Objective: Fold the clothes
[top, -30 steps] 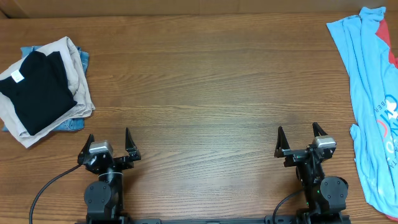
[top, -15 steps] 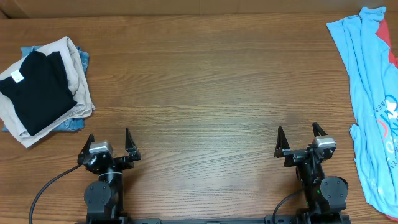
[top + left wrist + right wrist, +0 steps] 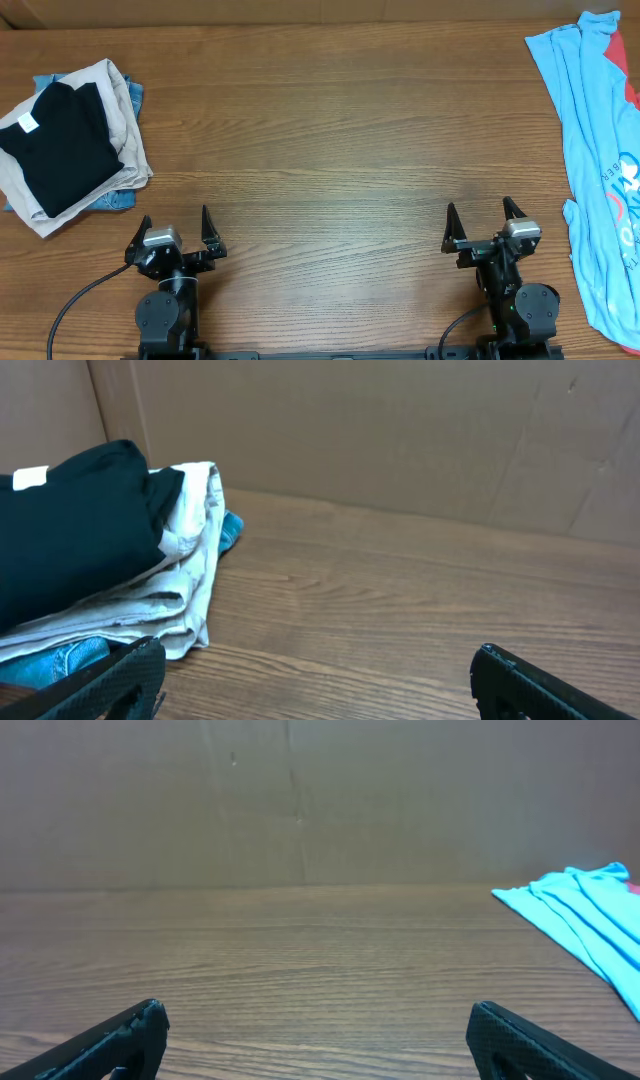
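Note:
The clothes, a light blue T-shirt (image 3: 596, 160) with red and white print, lie crumpled along the table's right edge; the right wrist view catches a corner of the T-shirt (image 3: 585, 915) at its far right. My right gripper (image 3: 483, 218) stands open near the front edge, left of the shirt and apart from it, nothing between its fingers (image 3: 120, 1040). My left gripper (image 3: 174, 225) stands open at the front left, also empty, its fingers (image 3: 105, 685) wide apart.
A pile of folded garments (image 3: 65, 140), black over beige over denim, sits at the back left, and the same pile (image 3: 90, 550) fills the left of the left wrist view. A cardboard wall (image 3: 300, 800) closes the table's far side.

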You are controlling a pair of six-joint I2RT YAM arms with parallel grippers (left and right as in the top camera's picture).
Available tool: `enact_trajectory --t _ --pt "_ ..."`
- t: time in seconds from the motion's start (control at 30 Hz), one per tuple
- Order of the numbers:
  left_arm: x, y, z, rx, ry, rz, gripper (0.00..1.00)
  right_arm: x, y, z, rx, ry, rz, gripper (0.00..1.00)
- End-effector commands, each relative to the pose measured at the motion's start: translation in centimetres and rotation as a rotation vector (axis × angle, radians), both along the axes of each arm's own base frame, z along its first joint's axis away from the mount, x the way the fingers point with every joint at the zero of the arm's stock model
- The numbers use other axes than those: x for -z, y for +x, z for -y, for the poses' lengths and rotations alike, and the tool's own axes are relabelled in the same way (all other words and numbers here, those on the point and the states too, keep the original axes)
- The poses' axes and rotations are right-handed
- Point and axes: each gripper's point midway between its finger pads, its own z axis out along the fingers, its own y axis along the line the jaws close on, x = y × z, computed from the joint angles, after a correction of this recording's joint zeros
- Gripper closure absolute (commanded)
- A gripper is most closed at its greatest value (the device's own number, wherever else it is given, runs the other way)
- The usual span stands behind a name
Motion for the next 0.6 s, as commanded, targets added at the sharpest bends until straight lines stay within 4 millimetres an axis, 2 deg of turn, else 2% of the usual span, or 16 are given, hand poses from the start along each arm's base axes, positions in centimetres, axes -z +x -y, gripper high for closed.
enact_trajectory --t 0.0,0.13,0.33,0.43,0.57 --pt "-0.5 -0.3 -0.4 -0.018 0.006 -0.003 0.00 -0.3 0.0 0.6 0.040 0.060 -0.008 0.00" --pt "-2.2 -0.8 -0.4 -0.021 0.006 0.002 0.00 -1.3 -0.1 0.8 0.047 0.072 -0.011 0.00" --pt "-5.9 -1.5 -0.5 -0.025 0.005 0.010 0.00 -4.7 -0.1 0.8 0.047 0.071 -0.014 0.00" --pt "-8.1 -1.0 -0.5 -0.026 -0.005 -0.017 0.00 -6.7 0.8 1.0 0.069 0.062 -0.088 0.00" --pt "-9.2 0.1 -0.5 -0.026 -0.003 -0.136 0.00 -8.0 2.1 1.3 0.093 0.043 -0.220 0.00"
